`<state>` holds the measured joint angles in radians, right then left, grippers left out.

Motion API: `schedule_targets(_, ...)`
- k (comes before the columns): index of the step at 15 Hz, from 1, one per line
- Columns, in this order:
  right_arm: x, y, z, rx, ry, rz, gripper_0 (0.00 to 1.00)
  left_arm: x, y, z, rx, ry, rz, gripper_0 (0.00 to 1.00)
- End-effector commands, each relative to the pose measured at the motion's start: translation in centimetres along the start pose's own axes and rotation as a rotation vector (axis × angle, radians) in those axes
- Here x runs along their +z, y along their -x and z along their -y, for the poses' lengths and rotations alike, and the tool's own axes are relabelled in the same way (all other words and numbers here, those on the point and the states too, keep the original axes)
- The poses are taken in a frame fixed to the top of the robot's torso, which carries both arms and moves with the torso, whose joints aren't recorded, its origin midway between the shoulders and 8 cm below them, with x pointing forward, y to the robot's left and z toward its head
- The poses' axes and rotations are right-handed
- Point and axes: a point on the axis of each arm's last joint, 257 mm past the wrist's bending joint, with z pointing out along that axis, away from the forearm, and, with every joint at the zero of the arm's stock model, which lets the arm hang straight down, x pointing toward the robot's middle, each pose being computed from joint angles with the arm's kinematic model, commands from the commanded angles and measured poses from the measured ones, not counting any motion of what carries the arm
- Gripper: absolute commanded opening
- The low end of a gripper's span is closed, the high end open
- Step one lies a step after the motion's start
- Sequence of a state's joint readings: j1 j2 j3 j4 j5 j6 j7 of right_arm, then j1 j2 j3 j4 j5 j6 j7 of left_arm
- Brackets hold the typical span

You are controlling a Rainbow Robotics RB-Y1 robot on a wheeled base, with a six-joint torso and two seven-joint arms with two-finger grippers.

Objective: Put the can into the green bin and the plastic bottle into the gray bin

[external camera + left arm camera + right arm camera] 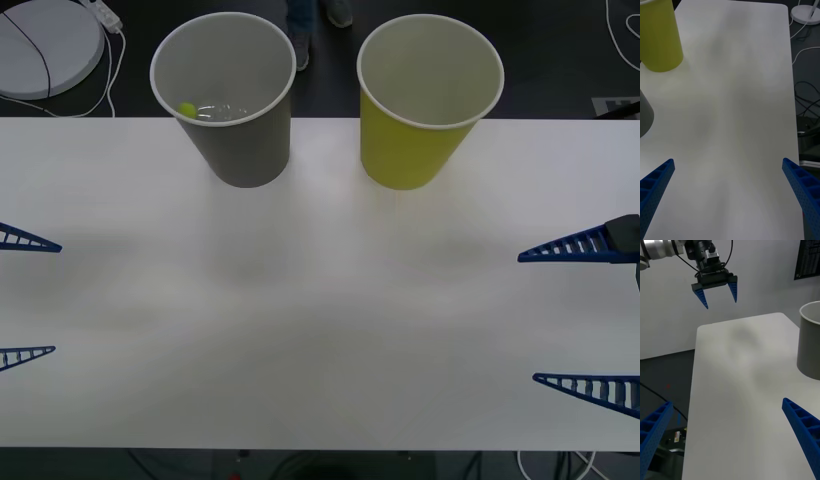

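The gray bin (240, 140) stands at the table's far edge, left of centre. Inside it lies the plastic bottle (222, 112), its lime-green cap (187, 109) toward the left wall. To its right stands the green bin (410, 145); what is inside it is hidden. The can is out of view. My left gripper (55, 298) is open at the left table edge and holds nothing. My right gripper (528, 318) is open at the right edge, also holding nothing. The right wrist view has the gray bin (810, 341) and the left gripper (718, 298) hovering open beyond the table. The left wrist view has the green bin (658, 37) and the gray bin's side (644, 116).
The white table (320, 320) is bare between the grippers and the bins. A white round base (40, 45) with cables sits on the floor beyond the far left corner. More cables lie on the floor beside the table's edge (805, 97).
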<state>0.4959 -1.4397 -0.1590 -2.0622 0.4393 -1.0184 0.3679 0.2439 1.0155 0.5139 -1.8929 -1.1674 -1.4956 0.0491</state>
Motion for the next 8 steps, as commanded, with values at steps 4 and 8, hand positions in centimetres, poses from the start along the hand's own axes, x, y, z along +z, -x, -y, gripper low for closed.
schedule_targets(4,0.07,0.49,-0.40,0.017,-0.010,-0.015,1.00,0.00,0.00,0.00,0.000,0.000,0.000,1.00)
schedule_targets(8,0.04,0.52,-0.34,0.020,-0.013,-0.012,1.00,0.00,0.00,0.00,0.000,0.000,0.000,1.00)
